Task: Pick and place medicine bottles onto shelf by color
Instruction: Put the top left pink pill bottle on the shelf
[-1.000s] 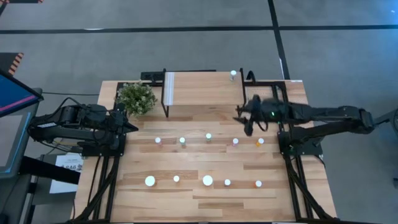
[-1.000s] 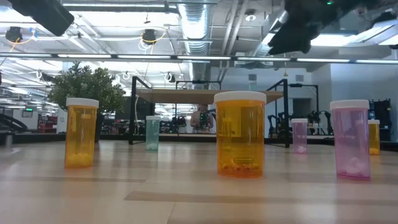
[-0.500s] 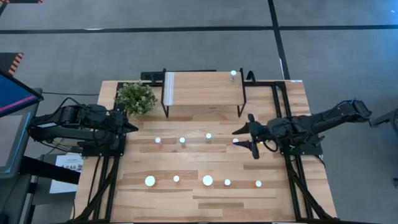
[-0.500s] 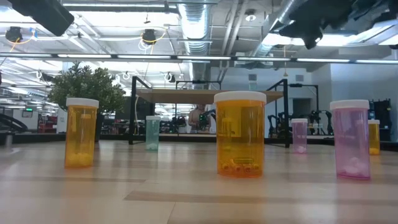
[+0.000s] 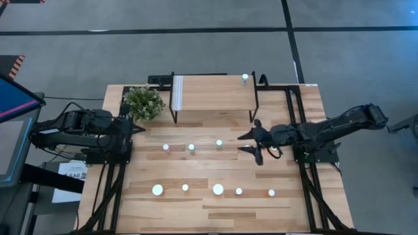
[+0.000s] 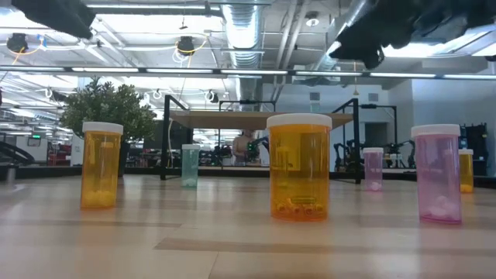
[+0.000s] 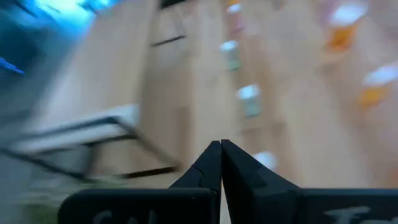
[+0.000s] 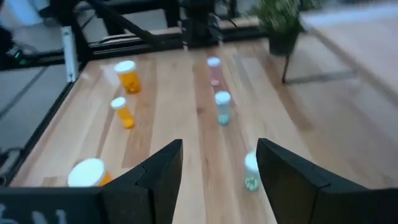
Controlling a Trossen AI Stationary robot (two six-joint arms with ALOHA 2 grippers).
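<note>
Shifted toward the counter's middle since 0.5 s ago: right hand (image 5: 251,143), now over the spot just in front of the shelf's right legs, fingers (image 8: 163,175) spread wide with nothing between them. Same place as before for the left hand (image 5: 138,130), parked at the counter's left edge beside the potted plant (image 5: 143,102), fingers (image 7: 210,163) pressed together and empty.

Standing at the counter's back edge: shelf (image 5: 212,88), with a white strip at its left end and 1 white-capped bottle (image 5: 245,78) on its top board near the right rear corner.

Lined up across the middle of the counter, all upright: 5 bottles, a pink bottle (image 5: 166,147) leftmost, then 2 green bottles (image 5: 191,147), another pink one and an orange one, the last two nearest the right hand.

Along the front edge: a row of 5 more, among them a wide orange bottle (image 5: 157,190) at the left, a second wide orange bottle (image 6: 298,167) in the middle, and a pink bottle (image 6: 438,173) toward the right end.
</note>
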